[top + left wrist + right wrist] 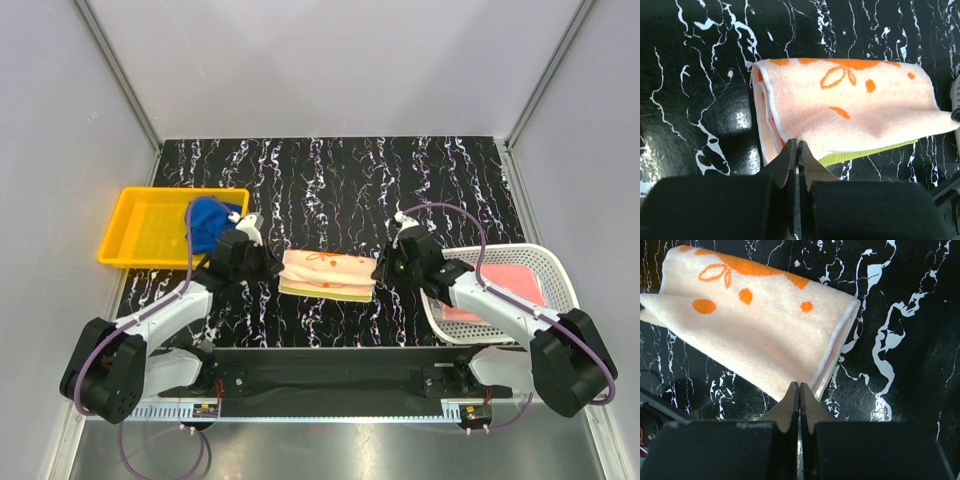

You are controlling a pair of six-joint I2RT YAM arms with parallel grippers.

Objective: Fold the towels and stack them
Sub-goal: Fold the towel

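Top view bright, even light, soft shadows only. Shiny black marble-patterned table [330, 180] shows white glare patch in left wrist view. Peach cloth with orange leaf prints [850, 110] sharp, well lit. Black gripper fingers [800, 405] up close blurry, dark in both wrist views.

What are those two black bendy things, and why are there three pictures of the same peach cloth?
They are two robot arms. One picture looks down from above; the other two come from small cameras on each wrist, so the cloth looks close. The left gripper and the right gripper are both shut, each pinching an end of the folded peach towel with orange marks, which lies on the black marbled table. A blue towel sits at the edge of the yellow tray. A pink towel lies in the white basket.
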